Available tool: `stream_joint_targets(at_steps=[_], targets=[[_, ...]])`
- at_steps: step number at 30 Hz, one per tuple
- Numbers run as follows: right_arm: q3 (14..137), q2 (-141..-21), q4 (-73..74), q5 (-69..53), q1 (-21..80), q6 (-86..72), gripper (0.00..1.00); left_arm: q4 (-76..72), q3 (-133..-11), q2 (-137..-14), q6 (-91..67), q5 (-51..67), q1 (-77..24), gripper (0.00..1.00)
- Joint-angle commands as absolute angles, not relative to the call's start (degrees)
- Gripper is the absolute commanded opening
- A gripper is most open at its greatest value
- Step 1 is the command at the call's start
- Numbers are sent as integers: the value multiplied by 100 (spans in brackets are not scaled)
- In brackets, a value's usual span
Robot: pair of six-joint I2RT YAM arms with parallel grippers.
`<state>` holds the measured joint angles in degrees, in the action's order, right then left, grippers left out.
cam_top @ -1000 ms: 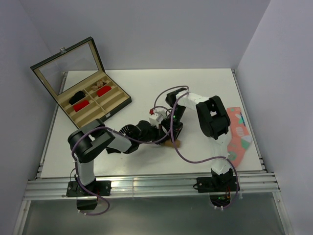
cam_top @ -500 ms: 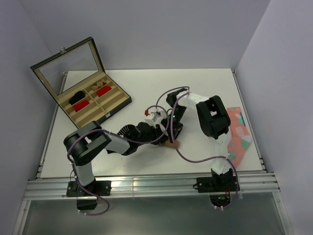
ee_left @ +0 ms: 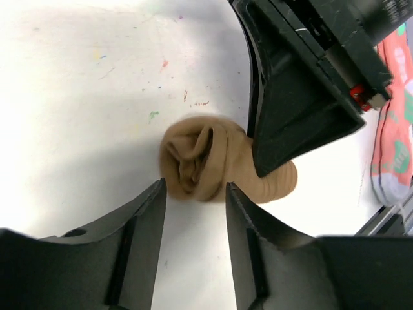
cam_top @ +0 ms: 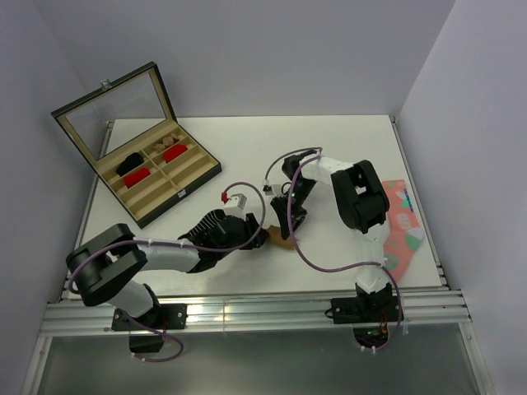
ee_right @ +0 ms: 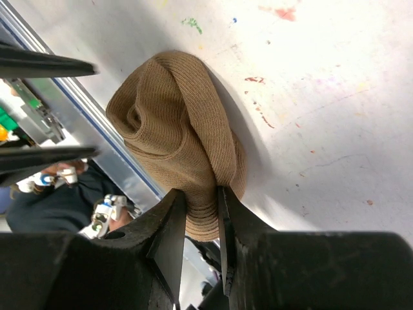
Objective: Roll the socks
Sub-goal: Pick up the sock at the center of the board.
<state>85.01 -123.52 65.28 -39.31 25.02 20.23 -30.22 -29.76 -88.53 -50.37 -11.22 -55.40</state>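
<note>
The rolled sock (ee_left: 200,158) lay on the bench (ee_left: 77,97), its tail pinched in the right jaws; the left jaws stood apart beside it. That pinch needed firmness, lest it unwind.

Bright, even light; soft shadow beside the tan sock (ee_right: 174,123); wrist views blur up close.

No text, label or number was legible in any view. The pink sock (cam_top: 405,224) bore only coloured shapes
</note>
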Motion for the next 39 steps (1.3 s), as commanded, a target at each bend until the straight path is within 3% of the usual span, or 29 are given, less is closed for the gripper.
stream_joint_targets(at_steps=[1,4,21,39], targets=[[8394,-12621,4975,-3217,2435,1996,6,-2497,-2953,-8394,-5510,-1784,-5695,48],[8394,-12621,4948,-3252,2426,1951,6,-2417,-2936,-8323,-5826,-1863,-5783,59],[8323,-12753,5018,-3621,2259,1652,5,-3778,-2751,-9632,-8578,-3111,-6759,60],[8692,-13350,5879,-4508,1987,1907,3,-2989,-3093,-10397,-10151,-3902,-6935,61]])
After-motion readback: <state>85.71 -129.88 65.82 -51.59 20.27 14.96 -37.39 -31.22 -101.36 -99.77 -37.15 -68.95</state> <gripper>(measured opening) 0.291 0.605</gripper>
